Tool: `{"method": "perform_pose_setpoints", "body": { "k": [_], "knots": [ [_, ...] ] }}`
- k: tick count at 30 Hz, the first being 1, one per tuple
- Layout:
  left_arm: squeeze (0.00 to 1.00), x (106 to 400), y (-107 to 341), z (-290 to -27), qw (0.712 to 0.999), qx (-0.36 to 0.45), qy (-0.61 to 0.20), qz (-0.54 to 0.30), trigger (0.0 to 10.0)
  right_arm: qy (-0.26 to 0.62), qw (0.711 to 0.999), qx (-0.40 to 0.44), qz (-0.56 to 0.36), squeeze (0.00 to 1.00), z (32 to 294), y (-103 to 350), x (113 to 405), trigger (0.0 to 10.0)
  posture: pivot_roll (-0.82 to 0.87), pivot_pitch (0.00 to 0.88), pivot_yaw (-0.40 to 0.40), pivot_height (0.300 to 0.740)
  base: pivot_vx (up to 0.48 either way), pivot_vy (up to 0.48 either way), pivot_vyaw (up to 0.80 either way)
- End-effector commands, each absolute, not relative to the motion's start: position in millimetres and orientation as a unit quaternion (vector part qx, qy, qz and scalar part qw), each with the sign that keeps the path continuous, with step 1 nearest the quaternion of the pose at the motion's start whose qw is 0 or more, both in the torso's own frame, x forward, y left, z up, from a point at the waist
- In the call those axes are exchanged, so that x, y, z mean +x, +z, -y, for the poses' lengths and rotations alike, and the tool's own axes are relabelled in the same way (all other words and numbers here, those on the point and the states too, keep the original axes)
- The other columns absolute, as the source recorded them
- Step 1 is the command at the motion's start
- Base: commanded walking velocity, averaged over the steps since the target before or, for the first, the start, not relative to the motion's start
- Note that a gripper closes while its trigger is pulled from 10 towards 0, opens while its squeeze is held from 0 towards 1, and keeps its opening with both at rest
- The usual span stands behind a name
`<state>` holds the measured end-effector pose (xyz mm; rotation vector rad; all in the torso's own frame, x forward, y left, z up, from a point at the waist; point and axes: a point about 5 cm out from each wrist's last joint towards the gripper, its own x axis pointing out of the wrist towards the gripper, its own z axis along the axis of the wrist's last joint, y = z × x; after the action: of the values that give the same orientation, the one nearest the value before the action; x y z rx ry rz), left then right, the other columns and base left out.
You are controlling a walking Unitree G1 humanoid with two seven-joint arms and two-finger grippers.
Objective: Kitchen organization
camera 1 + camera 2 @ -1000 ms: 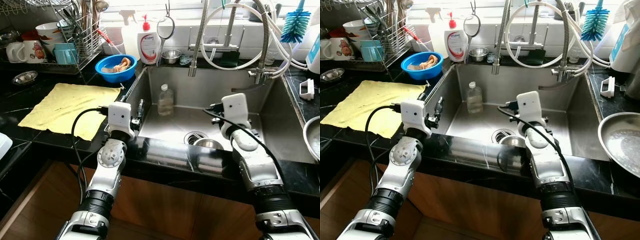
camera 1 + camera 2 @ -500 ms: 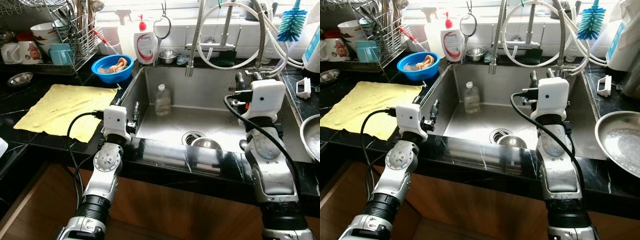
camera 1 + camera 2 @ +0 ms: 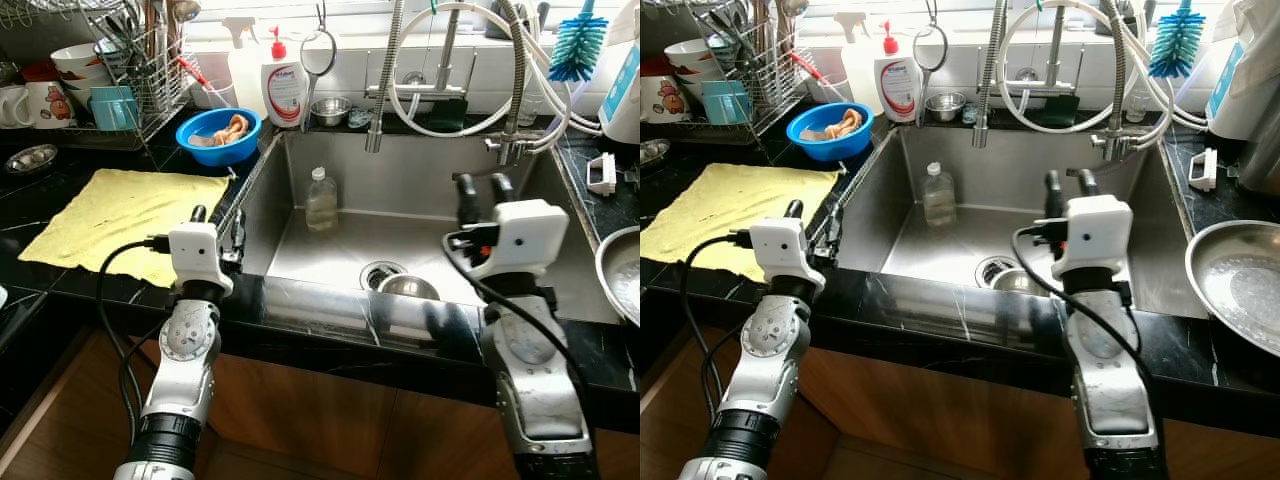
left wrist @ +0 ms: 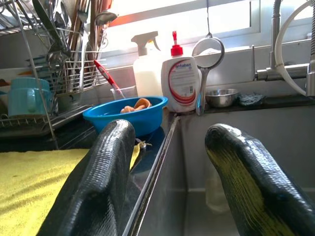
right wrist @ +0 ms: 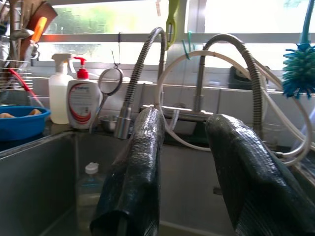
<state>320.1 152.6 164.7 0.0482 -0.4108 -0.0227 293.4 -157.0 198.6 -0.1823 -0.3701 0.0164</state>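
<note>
The right gripper [image 3: 479, 186] is held spread and empty above the sink [image 3: 400, 180]; the left gripper [image 3: 218, 216], also spread and empty, is poised at the sink's left rim. The clear plastic bottle [image 3: 322, 199], standing upright at the back wall, is probably best approached from above and gripped by its cap or neck

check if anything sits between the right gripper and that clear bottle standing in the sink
Nothing visible does. The right gripper hangs open over the sink, and the clear bottle stands upright toward the sink's back left. Between them lies bare steel; the small metal bowl by the drain sits nearer the front.
</note>
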Motion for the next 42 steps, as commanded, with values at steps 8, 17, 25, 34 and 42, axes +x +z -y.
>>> {"method": "perform_pose_setpoints", "body": {
  "k": [8, 17, 25, 34, 42],
  "knots": [
    [0.0, 321.1, 164.6, -145.1, 0.979, 0.015, -0.009, 0.201, 10.0, 0.029, 0.981, -0.074, 0.178, 0.0, 148.4, 203.9, 297.6, 10.0, -0.27, 0.0, 0.075, 0.74, 0.0, 0.0, 0.0],
    [0.0, 323.7, 167.9, -149.0, 0.979, 0.019, -0.005, 0.203, 10.0, 0.024, 0.983, -0.073, 0.17, 0.0, 147.0, 203.1, 301.0, 10.0, -0.27, 0.0, 0.071, 0.74, 0.0, 0.0, -0.7],
    [0.0, 324.4, 170.3, -149.4, 0.979, 0.023, 0.0, 0.205, 10.0, 0.029, 0.983, -0.072, 0.164, 0.0, 144.2, 202.2, 301.2, 10.0, -0.26, 0.0, 0.077, 0.74, 0.0, 0.0, -0.78],
    [0.0, 325.9, 173.3, -149.1, 0.977, 0.034, 0.0, 0.21, 10.0, 0.024, 0.984, -0.07, 0.163, 0.0, 143.5, 202.8, 301.6, 10.0, -0.27, 0.0, 0.086, 0.74, 0.0, -0.197, -0.78],
    [0.0, 326.6, 174.2, -148.3, 0.977, 0.027, -0.001, 0.212, 10.0, 0.028, 0.983, -0.072, 0.167, 0.0, 143.4, 202.8, 301.4, 10.0, -0.27, 0.0, 0.085, 0.74, 0.0, -0.06, -0.18]
  ]
}}
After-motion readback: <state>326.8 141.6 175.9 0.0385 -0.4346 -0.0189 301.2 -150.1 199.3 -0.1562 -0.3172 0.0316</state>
